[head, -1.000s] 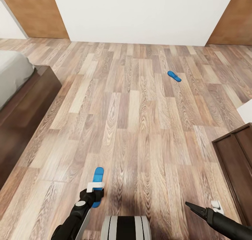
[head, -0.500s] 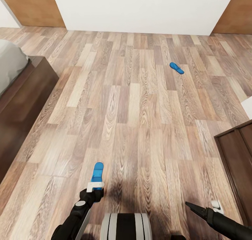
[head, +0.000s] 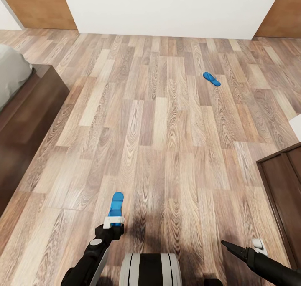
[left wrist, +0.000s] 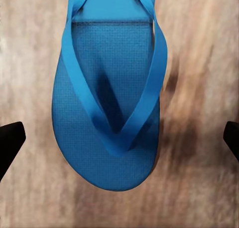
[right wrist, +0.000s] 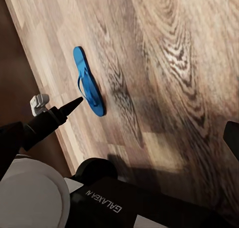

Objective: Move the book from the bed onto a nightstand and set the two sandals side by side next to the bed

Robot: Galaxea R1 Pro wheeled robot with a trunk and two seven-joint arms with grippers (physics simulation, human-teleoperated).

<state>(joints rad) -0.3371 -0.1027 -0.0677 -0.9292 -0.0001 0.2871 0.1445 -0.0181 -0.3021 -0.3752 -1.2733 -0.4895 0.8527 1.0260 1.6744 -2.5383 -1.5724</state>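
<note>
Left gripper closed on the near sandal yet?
No: in the left wrist view the near sandal lies flat on the floor between wide-apart fingertips, untouched.

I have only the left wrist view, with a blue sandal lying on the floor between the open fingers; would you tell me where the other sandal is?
Observer: The second sandal lies far ahead and to the right on the wood floor, well apart from the near sandal.
Operator: Thank you. Where is the bed from here?
Observer: The bed is at the left of the head view, its dark frame apart from both sandals.
Operator: Is anything on the right side?
Observer: A dark brown cabinet stands at the right edge of the head view, nearer than the second sandal.
</note>
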